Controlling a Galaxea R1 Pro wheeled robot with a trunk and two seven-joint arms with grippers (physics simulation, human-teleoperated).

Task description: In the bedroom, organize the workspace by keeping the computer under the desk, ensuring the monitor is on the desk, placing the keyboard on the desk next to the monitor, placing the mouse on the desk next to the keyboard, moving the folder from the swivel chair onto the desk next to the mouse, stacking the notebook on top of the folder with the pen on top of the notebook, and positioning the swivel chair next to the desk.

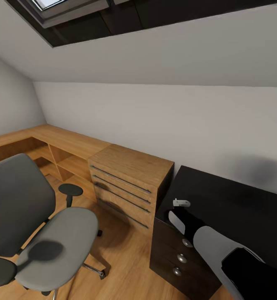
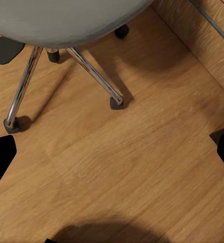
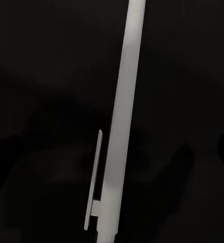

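1. The right gripper (image 1: 178,207) is at the near corner of the desk (image 1: 238,208), spread wide over the pen (image 1: 181,203), a thin white stick on the glossy black top
2. Close up from the right wrist, the pen (image 3: 119,126) is a smooth pale shaft with a flat clip along one side, set against the dark sheen of the desk (image 3: 41,76)
3. The left gripper (image 2: 112,152) hangs over the wood floor (image 2: 117,177) with its black fingertips (image 2: 0,157) spread wide and nothing between them
4. The swivel chair (image 1: 59,241) stands on the floor apart from the desk; its rounded grey seat is bare, with matt black armrests and chrome legs (image 2: 94,73) ending in black casters
5. Between chair and desk stands a light wooden drawer cabinet (image 1: 126,183) with long bar handles, touching the desk's dark drawer unit (image 1: 175,254) with its round metal knobs
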